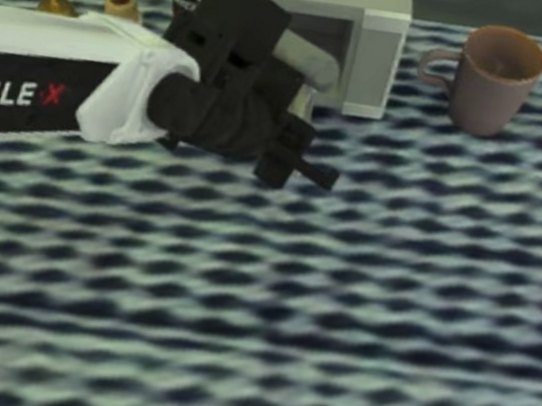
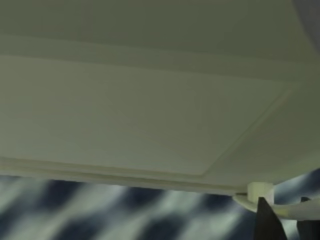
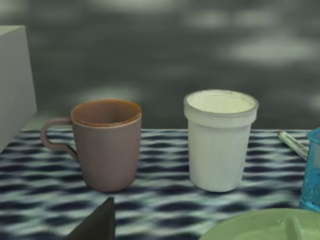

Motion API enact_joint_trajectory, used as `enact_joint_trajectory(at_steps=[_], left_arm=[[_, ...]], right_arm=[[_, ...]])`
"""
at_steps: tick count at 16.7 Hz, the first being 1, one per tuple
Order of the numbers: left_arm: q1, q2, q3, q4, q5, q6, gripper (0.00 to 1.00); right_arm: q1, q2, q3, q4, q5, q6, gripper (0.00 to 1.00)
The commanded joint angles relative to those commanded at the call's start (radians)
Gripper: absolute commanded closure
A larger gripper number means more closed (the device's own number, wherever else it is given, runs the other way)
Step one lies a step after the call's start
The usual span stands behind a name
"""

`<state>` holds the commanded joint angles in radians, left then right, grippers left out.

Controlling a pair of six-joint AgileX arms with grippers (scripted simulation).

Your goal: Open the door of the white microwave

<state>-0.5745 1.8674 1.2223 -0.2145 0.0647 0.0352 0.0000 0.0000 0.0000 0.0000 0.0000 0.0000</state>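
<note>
L end effector (image 1: 301, 167) | at far-left of table (image 1: 338, 303), just near side of white microwave (image 1: 374, 46) | door (image 1: 306, 62) swung partway out, directly beyond my fingertips (image 2: 265, 220) | grip state: can't tell | R arm: not in top view.

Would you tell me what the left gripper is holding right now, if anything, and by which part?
The left gripper sits at the handle of the door of the white microwave; whether its fingers actually clamp it cannot be told.
</note>
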Motion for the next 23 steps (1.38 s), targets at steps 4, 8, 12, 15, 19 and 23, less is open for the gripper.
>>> enact_joint_trajectory(at_steps=[4, 8, 12, 15, 19, 23], left_arm=[[0.002, -0.007, -0.011, -0.001, 0.022, 0.016, 1.0], [0.02, -0.02, -0.026, 0.001, 0.043, 0.051, 1.0], [0.02, -0.02, -0.026, 0.001, 0.043, 0.051, 1.0], [0.02, -0.02, -0.026, 0.001, 0.043, 0.051, 1.0], [0.02, -0.02, -0.026, 0.001, 0.043, 0.051, 1.0], [0.02, -0.02, -0.026, 0.001, 0.043, 0.051, 1.0]], right_arm=[[0.0, 0.0, 0.0, 0.0, 0.0, 0.0, 0.0], [0.0, 0.0, 0.0, 0.0, 0.0, 0.0, 0.0], [0.0, 0.0, 0.0, 0.0, 0.0, 0.0, 0.0], [0.0, 0.0, 0.0, 0.0, 0.0, 0.0, 0.0], [0.0, 0.0, 0.0, 0.0, 0.0, 0.0, 0.0], [0.0, 0.0, 0.0, 0.0, 0.0, 0.0, 0.0]])
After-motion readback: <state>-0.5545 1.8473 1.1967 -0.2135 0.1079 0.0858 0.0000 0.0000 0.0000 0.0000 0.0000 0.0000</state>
